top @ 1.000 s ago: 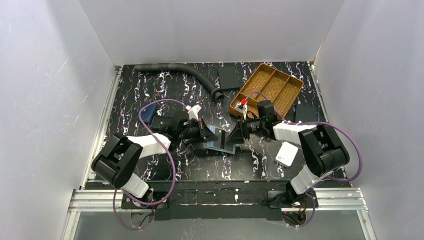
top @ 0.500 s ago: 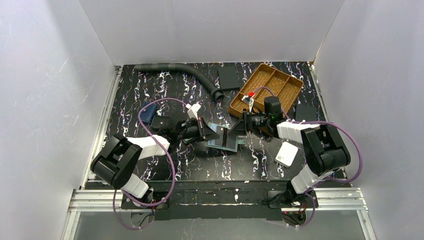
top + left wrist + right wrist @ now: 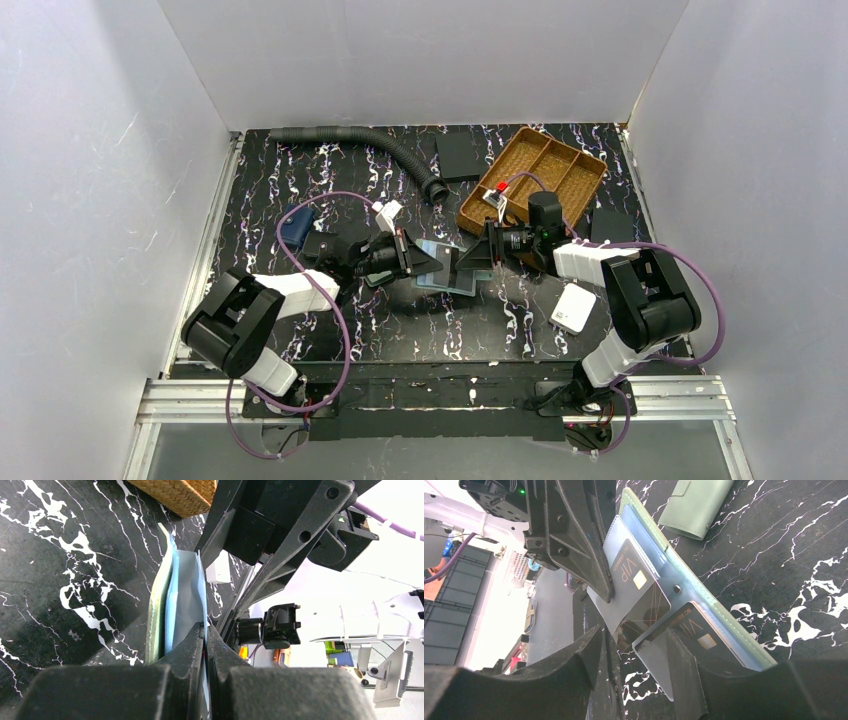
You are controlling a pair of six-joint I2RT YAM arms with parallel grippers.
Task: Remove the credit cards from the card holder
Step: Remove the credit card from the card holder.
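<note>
Left gripper (image 3: 205, 629) is clamping right down on one pale blue plastic sleeve of the sage-green bifold card holder (image 3: 176, 592), and I'm seeing no gap between its fingers. Right gripper (image 3: 634, 634) is sitting with its fingers spread apart. The lower end of a dark VIP credit card with a gold chip (image 3: 638, 596) is reaching into that gap. I can't tell if it's partway out of its sleeve, and I'm not seeing either pad touching it. A second dark VIP card (image 3: 696, 630) is sitting in the next sleeve, just right of the first.

Overhead, the holder is being held open between the two grippers, dead centre of the frame, over the black marbled table (image 3: 300, 170). I can't tell if its edge is touching the surface.

A second green wallet (image 3: 696, 505), closed, is lying flat at the upper right of the right wrist view. A woven brown tray (image 3: 535, 178) is sitting up and right of centre, with a white square box (image 3: 573, 308) at lower right.
</note>
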